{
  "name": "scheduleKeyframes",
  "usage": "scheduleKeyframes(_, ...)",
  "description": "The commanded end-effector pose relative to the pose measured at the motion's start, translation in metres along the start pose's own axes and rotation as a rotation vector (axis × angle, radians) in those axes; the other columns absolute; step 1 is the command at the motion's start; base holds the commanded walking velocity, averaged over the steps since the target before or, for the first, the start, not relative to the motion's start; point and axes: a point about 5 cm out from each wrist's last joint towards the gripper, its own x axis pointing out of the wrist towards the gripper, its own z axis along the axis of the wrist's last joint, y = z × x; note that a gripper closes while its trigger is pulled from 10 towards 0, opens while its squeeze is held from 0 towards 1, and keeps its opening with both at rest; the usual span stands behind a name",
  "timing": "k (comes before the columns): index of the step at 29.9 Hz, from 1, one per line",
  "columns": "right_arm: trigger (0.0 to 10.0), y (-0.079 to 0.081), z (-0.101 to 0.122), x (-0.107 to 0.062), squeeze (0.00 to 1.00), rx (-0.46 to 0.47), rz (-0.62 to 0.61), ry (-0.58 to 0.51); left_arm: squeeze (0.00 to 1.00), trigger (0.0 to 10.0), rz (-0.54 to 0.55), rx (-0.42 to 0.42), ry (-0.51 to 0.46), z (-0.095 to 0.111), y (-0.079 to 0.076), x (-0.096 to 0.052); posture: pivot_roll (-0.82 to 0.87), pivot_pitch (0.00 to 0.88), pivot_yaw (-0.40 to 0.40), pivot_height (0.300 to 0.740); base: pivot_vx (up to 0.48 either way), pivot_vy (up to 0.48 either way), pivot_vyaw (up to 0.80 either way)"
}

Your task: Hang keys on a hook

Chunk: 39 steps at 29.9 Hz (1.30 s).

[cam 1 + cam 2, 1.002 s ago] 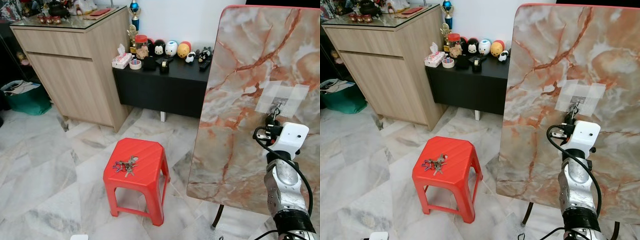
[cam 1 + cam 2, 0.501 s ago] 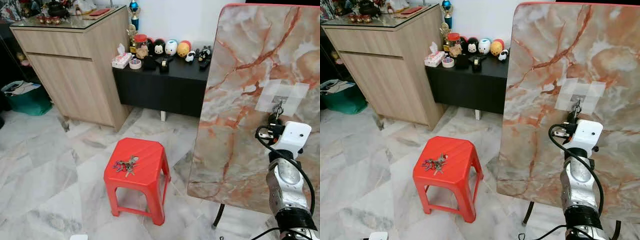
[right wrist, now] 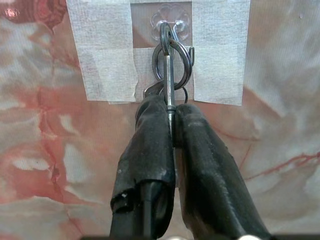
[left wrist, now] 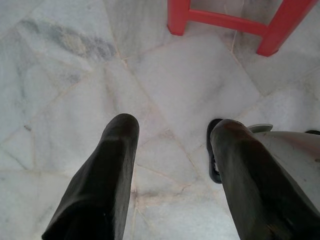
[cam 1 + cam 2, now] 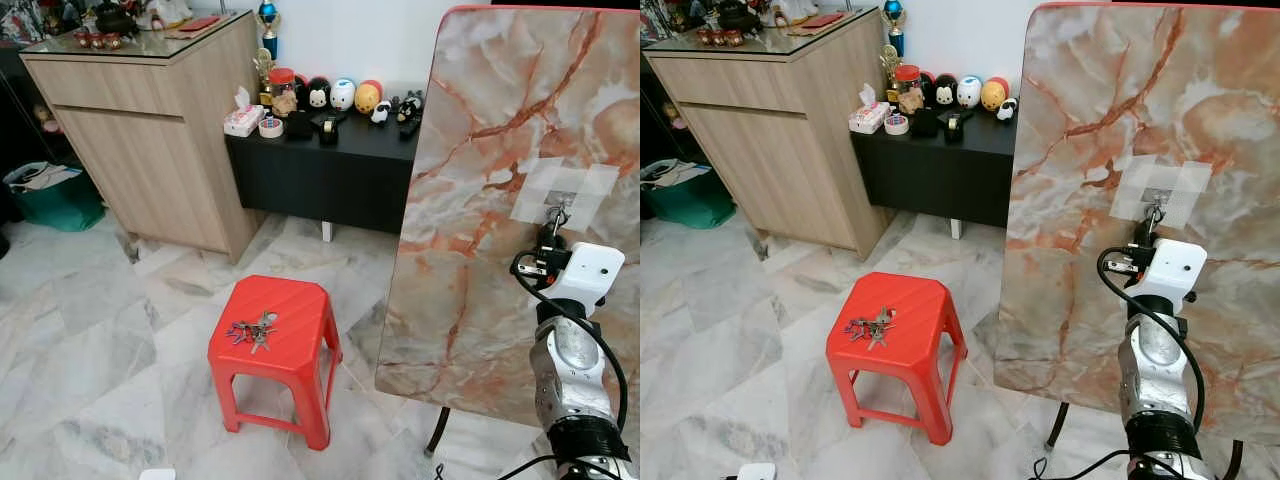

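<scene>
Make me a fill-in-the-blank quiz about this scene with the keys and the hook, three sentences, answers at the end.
1. The right end effector is shut on a key whose ring is at the ______ taped to the marble board.
2. A second bunch of keys lies on the ______ stool.
3. The left end effector hangs open above the marble ______.

Answers: hook; red; floor

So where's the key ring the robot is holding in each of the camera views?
Left eye view: key ring on the hook at the tape patch, above the right tool.
Right eye view: same spot, on the marble board.
Right wrist view: top centre, ring over the hook.
Left wrist view: not in it.
Shared landmark: the tape patch.
</scene>
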Motion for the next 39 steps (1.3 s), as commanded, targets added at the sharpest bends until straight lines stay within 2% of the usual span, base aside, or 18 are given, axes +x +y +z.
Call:
scheduleKeyframes(1,10.0,0.001,0.007,0.001,0.0,0.02,-0.002,-0.036,0.0,10.0,0.01,0.005,0.009,0.0,0.004,0.0,0.04,0.0,0.034,0.74,0.0,0.0,0.0)
scheduleKeyframes(14,10.0,0.009,0.002,-0.004,0.0,0.039,0.016,-0.023,0.0,10.0,0.011,0.005,0.008,0.0,0.004,0.0,0.04,0.0,0.034,0.74,0.0,0.0,0.0)
scheduleKeyframes(39,10.0,-0.002,0.007,0.005,0.0,0.015,-0.011,-0.031,0.0,10.0,0.013,0.01,0.007,0.0,0.006,0.0,0.04,0.0,0.041,0.74,0.0,0.0,0.0)
